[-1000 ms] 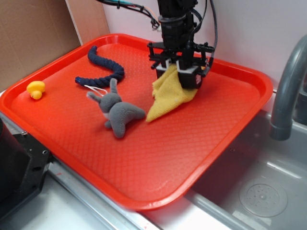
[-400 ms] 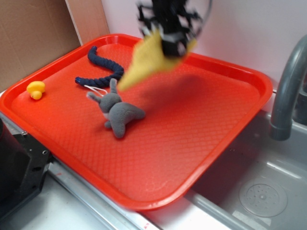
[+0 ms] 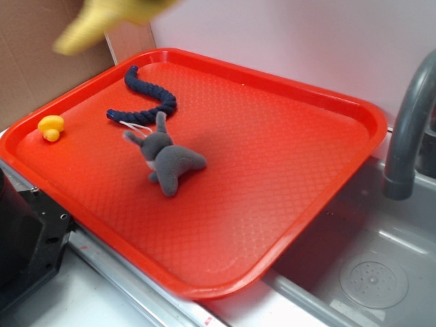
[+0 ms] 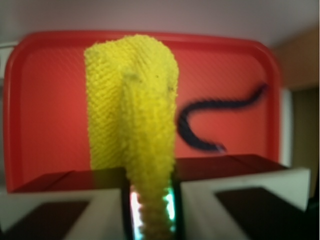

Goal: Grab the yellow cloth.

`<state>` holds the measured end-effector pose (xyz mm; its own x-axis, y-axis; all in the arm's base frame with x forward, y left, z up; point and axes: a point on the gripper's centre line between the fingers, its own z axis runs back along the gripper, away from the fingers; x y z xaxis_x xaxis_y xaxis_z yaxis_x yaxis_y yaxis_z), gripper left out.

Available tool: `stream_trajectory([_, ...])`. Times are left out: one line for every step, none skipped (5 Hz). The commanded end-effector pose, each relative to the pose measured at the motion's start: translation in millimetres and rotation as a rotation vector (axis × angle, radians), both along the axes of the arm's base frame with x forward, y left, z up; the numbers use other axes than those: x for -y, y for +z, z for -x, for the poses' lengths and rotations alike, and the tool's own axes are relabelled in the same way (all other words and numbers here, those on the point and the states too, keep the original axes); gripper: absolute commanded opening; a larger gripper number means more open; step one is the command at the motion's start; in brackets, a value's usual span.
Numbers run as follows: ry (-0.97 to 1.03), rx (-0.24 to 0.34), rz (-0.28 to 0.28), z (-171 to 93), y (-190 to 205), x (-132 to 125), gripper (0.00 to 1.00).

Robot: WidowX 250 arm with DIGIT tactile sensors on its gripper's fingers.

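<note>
Your pincer (image 4: 152, 212) is closed on the yellow cloth (image 4: 132, 115): the wrist view shows a bunched fold clamped between the two jaws, the rest hanging free toward the red tray (image 4: 45, 100). In the exterior view the cloth (image 3: 102, 20) appears only as a blur at the top left edge, well clear of the tray (image 3: 354, 109); the pincer itself is out of that frame. Judgement: the grab is effectively made. Keep the jaws firmly shut, since terry can slip, and slow the travel; the blur suggests fast motion. The grey plush toy (image 3: 167, 160), navy rope (image 3: 146, 95) and rubber duck (image 3: 50, 127) lie on the tray, apart from the cloth.
</note>
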<state>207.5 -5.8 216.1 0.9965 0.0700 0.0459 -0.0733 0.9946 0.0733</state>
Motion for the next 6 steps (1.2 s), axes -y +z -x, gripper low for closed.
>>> stream_trajectory([0.054, 0.008, -0.039, 46, 5, -14, 0.00])
stream_trajectory([0.084, 0.018, -0.019, 44, -2, -29, 0.00])
stream_trajectory([0.094, -0.022, -0.016, 22, -17, -49, 0.00])
stream_trajectory([0.052, -0.023, 0.006, 7, -26, -52, 0.00])
stream_trajectory([0.036, -0.018, 0.006, 1, -27, -44, 0.00])
stream_trajectory([0.035, -0.013, -0.005, 3, -31, -38, 0.00])
